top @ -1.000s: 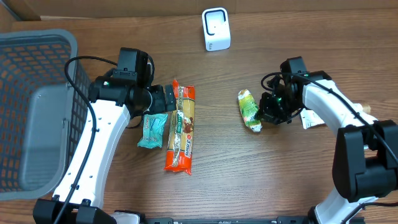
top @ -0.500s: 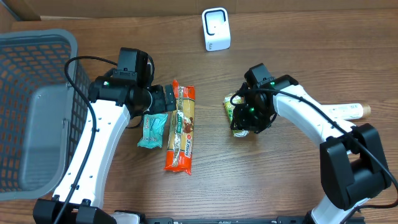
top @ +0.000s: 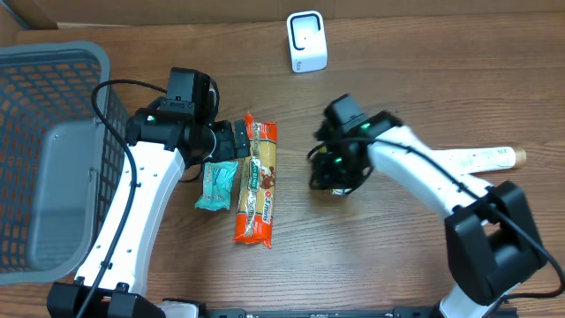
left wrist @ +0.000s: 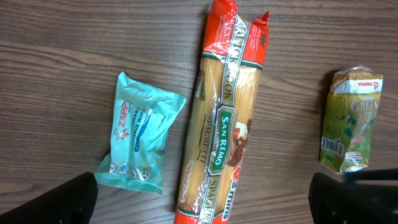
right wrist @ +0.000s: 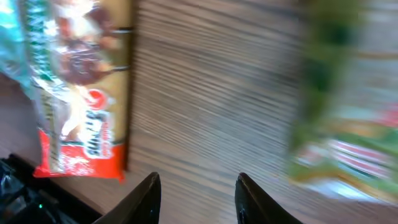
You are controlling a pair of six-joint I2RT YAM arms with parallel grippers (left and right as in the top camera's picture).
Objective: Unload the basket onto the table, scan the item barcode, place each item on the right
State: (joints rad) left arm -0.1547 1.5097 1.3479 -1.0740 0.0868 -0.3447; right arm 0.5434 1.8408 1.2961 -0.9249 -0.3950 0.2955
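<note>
Green Pokka tea pack (left wrist: 350, 119), crumpled, lies flat near the right claw (right wrist: 196, 186), fingers apart, empty.

Left arm (top: 132, 203): extended forward, wrist turned right
Left gripper (top: 237, 141): you see jaws fully spread
Right arm (top: 424, 168): stretched leftward
Right gripper (right wrist: 196, 193): you see jaws partly apart
</note>
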